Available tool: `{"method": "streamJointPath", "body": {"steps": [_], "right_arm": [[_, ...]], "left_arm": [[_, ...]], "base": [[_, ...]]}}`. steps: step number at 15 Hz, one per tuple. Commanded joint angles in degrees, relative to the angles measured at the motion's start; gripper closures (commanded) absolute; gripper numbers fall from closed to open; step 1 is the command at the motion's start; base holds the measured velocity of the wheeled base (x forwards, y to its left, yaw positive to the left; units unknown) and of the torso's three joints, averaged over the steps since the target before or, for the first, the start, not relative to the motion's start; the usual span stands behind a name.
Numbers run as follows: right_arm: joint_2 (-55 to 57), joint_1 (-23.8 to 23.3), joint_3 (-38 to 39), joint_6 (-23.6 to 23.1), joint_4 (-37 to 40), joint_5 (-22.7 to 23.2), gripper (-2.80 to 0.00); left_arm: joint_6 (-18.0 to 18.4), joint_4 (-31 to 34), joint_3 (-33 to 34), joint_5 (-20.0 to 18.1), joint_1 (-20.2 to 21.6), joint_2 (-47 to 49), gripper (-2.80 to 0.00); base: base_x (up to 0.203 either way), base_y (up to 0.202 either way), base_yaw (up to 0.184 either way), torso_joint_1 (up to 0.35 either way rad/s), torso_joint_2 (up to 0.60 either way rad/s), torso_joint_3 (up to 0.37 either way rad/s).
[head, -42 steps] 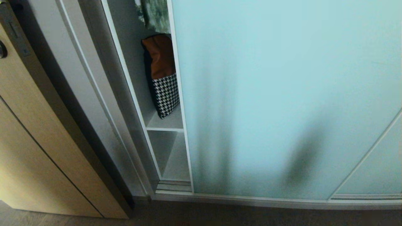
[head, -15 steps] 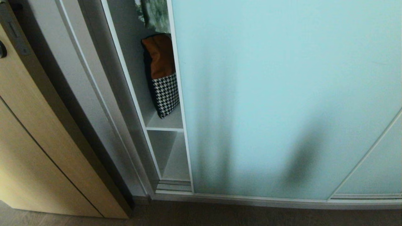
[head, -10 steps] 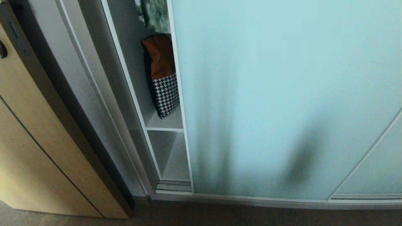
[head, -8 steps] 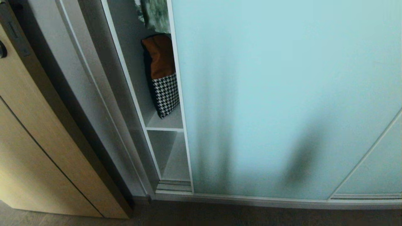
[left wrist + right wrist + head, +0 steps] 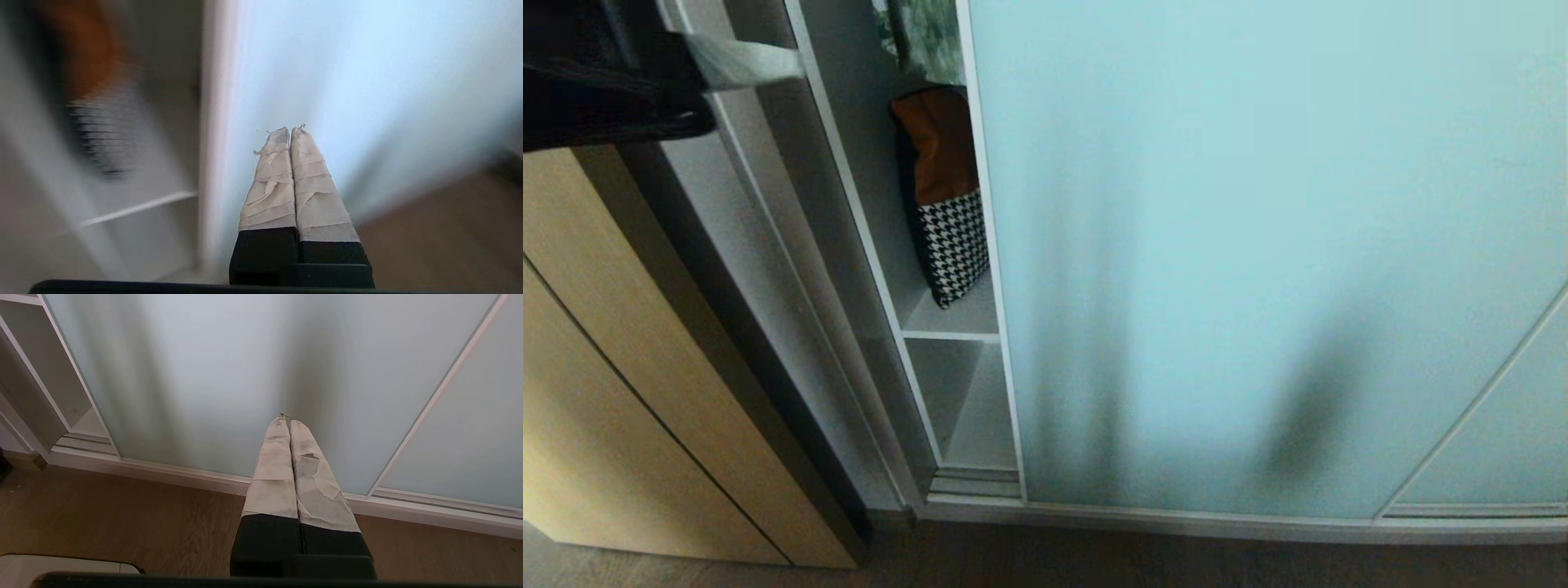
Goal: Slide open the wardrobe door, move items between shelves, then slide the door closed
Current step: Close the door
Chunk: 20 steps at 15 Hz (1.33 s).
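Note:
The sliding wardrobe door (image 5: 1258, 245) is a frosted pale turquoise panel, and it leaves a narrow gap at its left edge. White shelves (image 5: 952, 335) show in that gap. The items in the gap are in plain view. My left gripper (image 5: 799, 65) reaches in from the upper left, shut and empty, its taped fingers pointing towards the gap. In the left wrist view, the left gripper (image 5: 290, 130) points at the door glass (image 5: 367, 81) just beside the door's pale frame edge (image 5: 216, 122). My right gripper (image 5: 284, 418) hangs shut and empty, low in front of the door (image 5: 204, 375).
A brown and houndstooth bag (image 5: 943, 196) stands on the shelf in the gap, with green fabric (image 5: 927, 37) above it. A tan wood-grain door (image 5: 621, 367) stands to the left. The bottom track (image 5: 1176, 523) meets the wooden floor (image 5: 122, 514).
My left arm has risen into the head view at the upper left, where it was out of view before. The door, the shelves and the right gripper have not moved.

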<state>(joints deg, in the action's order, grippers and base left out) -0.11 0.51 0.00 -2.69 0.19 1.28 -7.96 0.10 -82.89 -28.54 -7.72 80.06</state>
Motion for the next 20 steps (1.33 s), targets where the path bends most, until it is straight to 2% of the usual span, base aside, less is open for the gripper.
{"method": "streamJointPath", "body": {"steps": [1, 5, 7, 9, 11, 13, 14, 16, 20], "right_arm": [[0.02, 0.02, 0.00, -0.03, -0.02, 0.04, 0.00], [-0.01, 0.02, 0.00, -0.03, -0.02, 0.04, 0.00], [0.02, 0.02, 0.00, -0.03, -0.02, 0.04, 0.00], [0.02, 0.02, 0.00, -0.03, -0.02, 0.04, 0.00], [0.02, 0.02, 0.00, -0.03, -0.02, 0.04, 0.00], [0.02, 0.02, 0.00, -0.03, -0.02, 0.04, 0.00], [0.02, 0.02, 0.00, -0.03, -0.02, 0.04, 0.00], [0.02, 0.02, 0.00, -0.03, -0.02, 0.04, 0.00], [0.02, 0.02, 0.00, -0.03, -0.02, 0.04, 0.00]], "left_arm": [[-1.09, -0.24, -2.71, -2.42, -3.28, 10.14, 0.00], [-13.12, -0.35, -11.76, -2.57, -5.38, 18.43, 0.00], [-15.68, -0.29, -13.52, -2.31, -5.52, 20.70, 0.00], [-15.76, -0.42, -13.64, -1.88, -6.51, 22.29, 0.00], [-17.56, -0.45, -15.81, 0.76, -7.27, 24.83, 0.00], [-25.42, -0.37, -19.64, 2.44, -7.82, 26.68, 0.00], [-28.25, -0.36, -20.76, 2.22, -7.90, 27.11, 0.00], [-29.21, -0.18, -21.71, 1.66, -8.08, 28.00, 0.00], [-38.48, 0.68, -25.54, 1.61, -8.10, 30.26, 0.00]], "base": [[0.000, 0.000, 0.000, 0.000, 0.00, 0.000], [0.000, 0.000, 0.000, 0.000, 0.00, 0.000], [0.000, 0.000, 0.000, 0.000, 0.00, 0.000], [0.000, 0.000, 0.000, 0.000, 0.00, 0.000], [0.000, 0.000, 0.000, 0.000, 0.00, 0.000], [0.000, 0.000, 0.000, 0.000, 0.00, 0.000], [0.000, 0.000, 0.000, 0.000, 0.00, 0.000], [0.000, 0.000, 0.000, 0.000, 0.00, 0.000], [0.000, 0.000, 0.000, 0.000, 0.00, 0.000]]}}
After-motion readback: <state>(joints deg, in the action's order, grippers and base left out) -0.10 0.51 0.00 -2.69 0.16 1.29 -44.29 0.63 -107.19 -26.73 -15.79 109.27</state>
